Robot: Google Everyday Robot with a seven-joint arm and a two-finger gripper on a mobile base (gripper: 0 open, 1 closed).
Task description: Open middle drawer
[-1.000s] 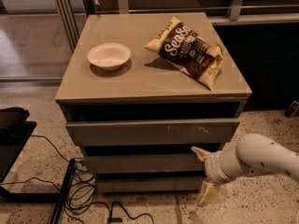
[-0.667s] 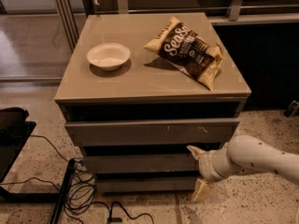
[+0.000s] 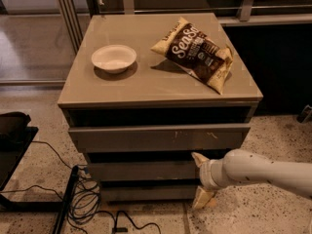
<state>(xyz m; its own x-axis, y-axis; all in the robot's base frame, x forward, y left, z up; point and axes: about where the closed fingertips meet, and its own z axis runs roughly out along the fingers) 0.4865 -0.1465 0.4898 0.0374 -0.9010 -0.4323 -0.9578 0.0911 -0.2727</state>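
A grey-brown cabinet has three drawer fronts. The top front bears white scratches. The middle drawer has a plain flat front below it and looks closed or nearly so. The lowest front is narrow. My gripper comes in from the right on a white arm. It sits at the right end of the middle drawer front, with one cream finger above and one finger below, spread apart and holding nothing.
A white bowl and a dark snack bag lie on the cabinet top. Black cables lie on the speckled floor at the lower left, next to a black object. Glass panels and rails stand behind.
My gripper and arm have moved left, closer to the right end of the middle drawer front. The drawers, bowl and bag have not moved.
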